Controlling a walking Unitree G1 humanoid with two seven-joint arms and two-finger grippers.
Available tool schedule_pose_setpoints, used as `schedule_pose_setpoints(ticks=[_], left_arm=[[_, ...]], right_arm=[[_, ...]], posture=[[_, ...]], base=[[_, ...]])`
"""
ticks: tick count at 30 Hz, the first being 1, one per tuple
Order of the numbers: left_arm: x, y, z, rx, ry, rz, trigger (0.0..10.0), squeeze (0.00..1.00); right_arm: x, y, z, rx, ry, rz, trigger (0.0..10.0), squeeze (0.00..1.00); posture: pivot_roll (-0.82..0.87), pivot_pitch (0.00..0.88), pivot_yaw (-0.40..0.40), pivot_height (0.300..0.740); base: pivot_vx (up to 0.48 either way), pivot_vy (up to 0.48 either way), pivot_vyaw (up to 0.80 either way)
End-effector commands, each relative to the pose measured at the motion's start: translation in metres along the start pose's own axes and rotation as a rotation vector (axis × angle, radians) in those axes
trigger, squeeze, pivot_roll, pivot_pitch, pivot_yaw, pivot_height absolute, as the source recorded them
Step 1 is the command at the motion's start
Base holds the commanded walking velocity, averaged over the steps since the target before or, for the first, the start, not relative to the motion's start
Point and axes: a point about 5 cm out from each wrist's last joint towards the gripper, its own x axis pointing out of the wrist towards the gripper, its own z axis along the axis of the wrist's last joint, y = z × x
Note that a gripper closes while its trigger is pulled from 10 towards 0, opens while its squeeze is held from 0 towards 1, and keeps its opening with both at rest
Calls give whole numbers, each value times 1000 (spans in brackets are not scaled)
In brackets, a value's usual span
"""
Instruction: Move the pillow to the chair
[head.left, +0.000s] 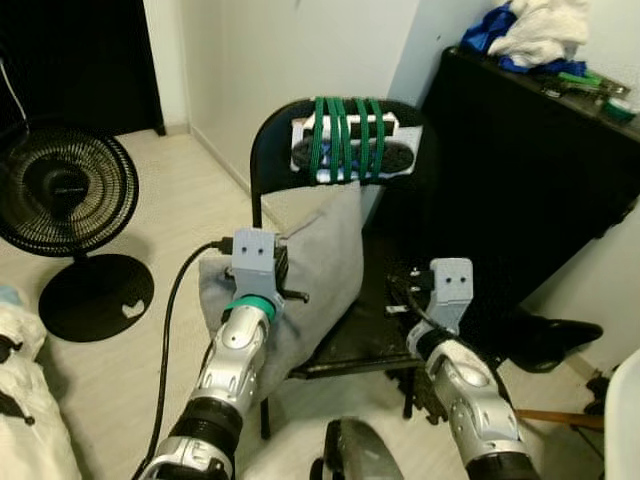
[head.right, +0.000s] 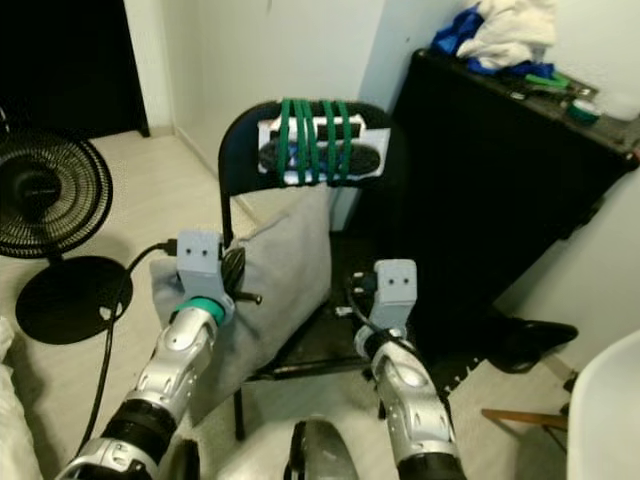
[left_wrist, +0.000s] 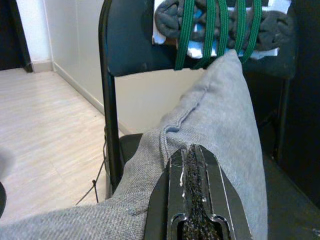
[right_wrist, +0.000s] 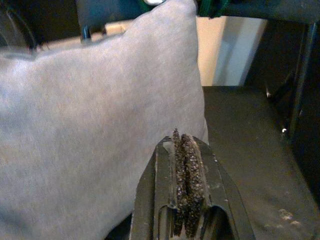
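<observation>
A grey pillow (head.left: 322, 262) stands on edge on the black folding chair (head.left: 272, 135), leaning against the backrest. Its lower left corner overhangs the seat (head.left: 365, 335). My left gripper (left_wrist: 192, 150) is shut at the pillow's puckered left seam, where the fabric bunches at the fingertips. In the left eye view this left gripper (head.left: 284, 290) sits against the pillow's near edge. My right gripper (right_wrist: 182, 137) is shut with nothing between its pads, over the bare seat just right of the pillow (right_wrist: 100, 115). The right gripper (head.left: 404, 292) hovers at the seat's front.
A bundle held by green straps (head.left: 345, 140) is tied to the backrest. A black floor fan (head.left: 65, 190) stands to the left and a black cabinet (head.left: 530, 170) with clothes (head.left: 530, 30) on top to the right. A dark object (head.left: 550, 340) lies on the floor.
</observation>
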Motion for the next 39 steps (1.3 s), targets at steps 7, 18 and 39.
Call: schedule_pose_setpoints(ticks=[7, 18, 39], left_arm=[[3, -9, 5, 7, -24, -22, 10000, 0], [6, -4, 6, 18, -21, -15, 10000, 0], [47, -19, 46, 103, -3, -77, 10000, 0]], right_arm=[[-10, -29, -5, -154, -12, -160, 10000, 0], [-15, -37, -9, -102, -9, -201, 10000, 0], [-18, -28, -8, -67, -64, -241, 10000, 0]], posture=[[-81, 0, -69, 615], [-79, 0, -64, 605], [-99, 28, 70, 590]], base=[[0, 0, 0], [0, 0, 0], [0, 0, 0]])
